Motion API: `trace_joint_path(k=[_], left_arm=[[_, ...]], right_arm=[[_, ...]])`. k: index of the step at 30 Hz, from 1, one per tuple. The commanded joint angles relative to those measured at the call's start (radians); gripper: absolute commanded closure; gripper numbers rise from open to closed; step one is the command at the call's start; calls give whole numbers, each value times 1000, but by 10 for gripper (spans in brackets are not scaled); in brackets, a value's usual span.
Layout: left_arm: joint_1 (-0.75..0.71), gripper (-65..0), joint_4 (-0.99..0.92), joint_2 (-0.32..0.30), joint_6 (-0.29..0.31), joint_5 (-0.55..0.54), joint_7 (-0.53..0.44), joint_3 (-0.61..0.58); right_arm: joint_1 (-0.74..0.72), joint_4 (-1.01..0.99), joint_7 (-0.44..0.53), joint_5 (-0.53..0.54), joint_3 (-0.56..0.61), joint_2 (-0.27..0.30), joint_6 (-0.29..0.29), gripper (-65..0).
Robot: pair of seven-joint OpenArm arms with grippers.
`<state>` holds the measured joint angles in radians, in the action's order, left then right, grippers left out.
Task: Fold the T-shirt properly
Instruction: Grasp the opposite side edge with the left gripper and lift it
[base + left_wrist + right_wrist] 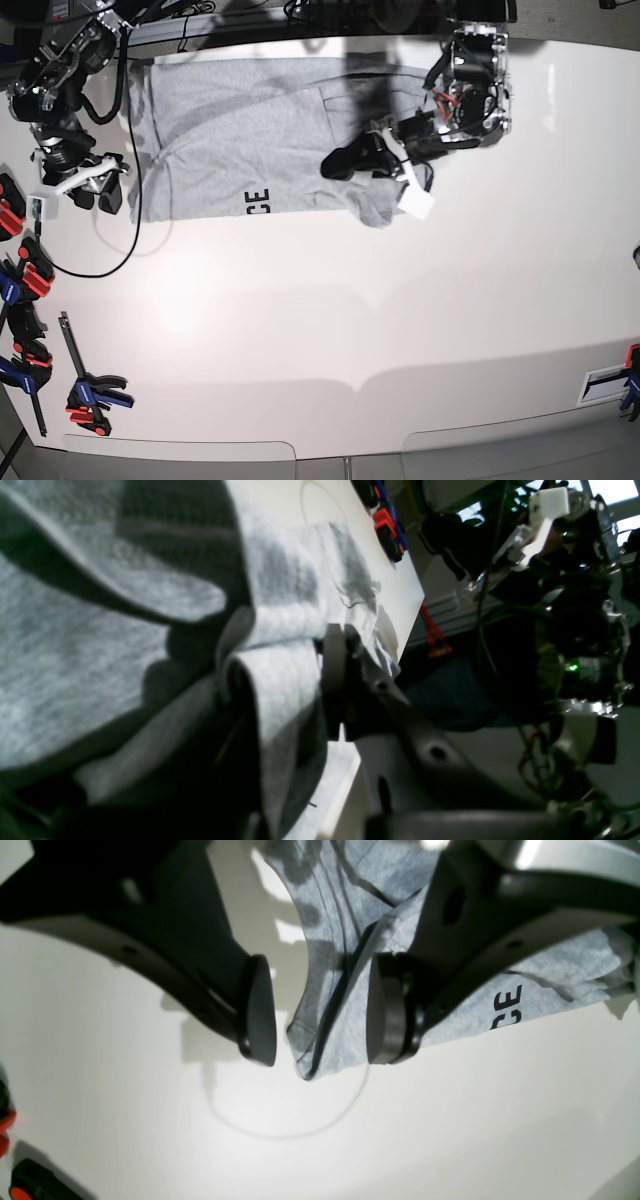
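Two black letters, "CE", showed on the T-shirt (250, 135), which lay spread across the far part of the white table (330, 330). The right gripper (98, 190) hung with jaws apart beside its edge; the left gripper (345, 162) was clamped on a fold.
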<state>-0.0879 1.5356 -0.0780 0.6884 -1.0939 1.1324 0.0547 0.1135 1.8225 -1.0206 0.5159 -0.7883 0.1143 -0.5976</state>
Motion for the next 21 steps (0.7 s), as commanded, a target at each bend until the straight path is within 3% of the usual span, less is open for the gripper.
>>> trace_joint_path(k=[1, 7, 9, 10, 15, 21], left_arm=[[13, 0, 18, 0, 10, -32, -26, -2], [13, -18, 18, 0, 10, -37, -27, -5], [13, -209, 18, 0, 10, -61, -26, -5], [13, -251, 18, 0, 10, -71, -26, -5], [13, -256, 81, -2, 10, -138, 26, -5], [-4, -256, 324, -49, 10, -135, 27, -3]], right_arm=[[-11, 16, 22, 18, -3, 13, 5, -284], [-11, 16, 23, 18, -3, 13, 5, -284], [-11, 16, 23, 18, -3, 13, 5, -284], [-11, 16, 23, 18, -3, 13, 5, -284], [-11, 16, 23, 18, -3, 13, 5, -284], [-11, 16, 23, 18, -3, 13, 5, -284]])
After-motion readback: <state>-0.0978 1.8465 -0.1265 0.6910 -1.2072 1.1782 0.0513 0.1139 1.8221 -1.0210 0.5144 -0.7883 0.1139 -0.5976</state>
